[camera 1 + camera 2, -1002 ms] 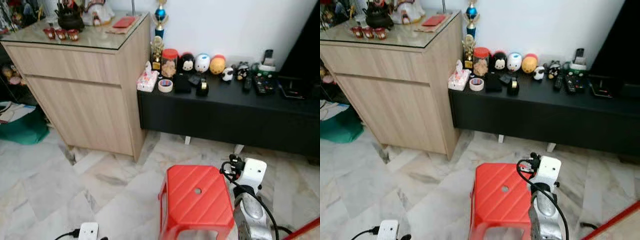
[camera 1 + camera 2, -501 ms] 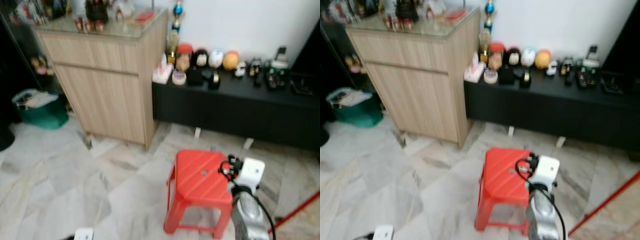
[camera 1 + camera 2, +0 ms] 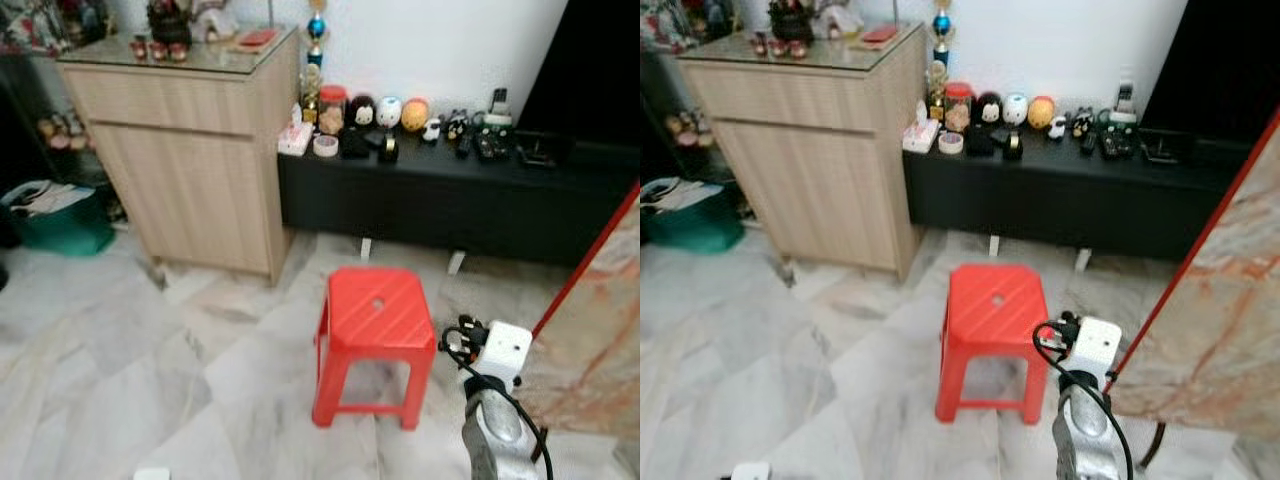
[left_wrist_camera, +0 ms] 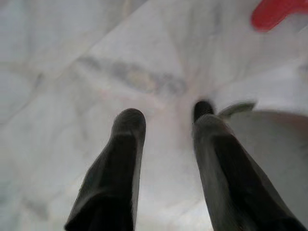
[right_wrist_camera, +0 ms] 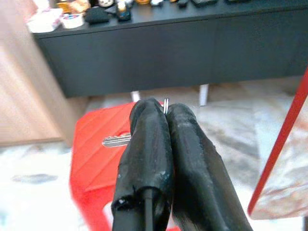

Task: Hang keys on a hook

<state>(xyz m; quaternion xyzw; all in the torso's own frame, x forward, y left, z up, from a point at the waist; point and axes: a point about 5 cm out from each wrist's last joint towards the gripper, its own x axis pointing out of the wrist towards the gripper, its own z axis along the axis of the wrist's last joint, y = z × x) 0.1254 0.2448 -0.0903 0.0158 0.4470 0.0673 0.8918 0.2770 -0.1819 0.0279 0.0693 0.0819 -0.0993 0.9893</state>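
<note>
Your right gripper [image 5: 161,108] has its jaws pressed together on the keys [image 5: 118,141]: a silver key blade sticks out sideways from between the black fingers [image 5: 144,144], and a thin loop of key ring pokes up at the tips. In the right wrist view the keys sit in front of the red plastic stool [image 3: 375,312], with the low black cabinet [image 3: 440,205] beyond it.

From the head camera you see the right arm [image 3: 490,400] low on the right side, its white wrist block and black cabling just beside the stool's right edge. The stool stands on the pale marble floor [image 3: 130,350], apart from the furniture along the wall.

The tabletop of the black cabinet carries a row of small round figurines [image 3: 390,110], a roll of tape [image 3: 325,146], a tissue pack [image 3: 294,139] and some remotes [image 3: 485,145]. To its left stands a light wooden cabinet [image 3: 185,150] with a glass top, and a green bag [image 3: 55,215] lies on the floor beside that. A red-edged marble panel [image 3: 600,310] leans in at the right.

Your left gripper [image 4: 166,120] points down at the bare marble floor, its jaws apart and holding nothing.
</note>
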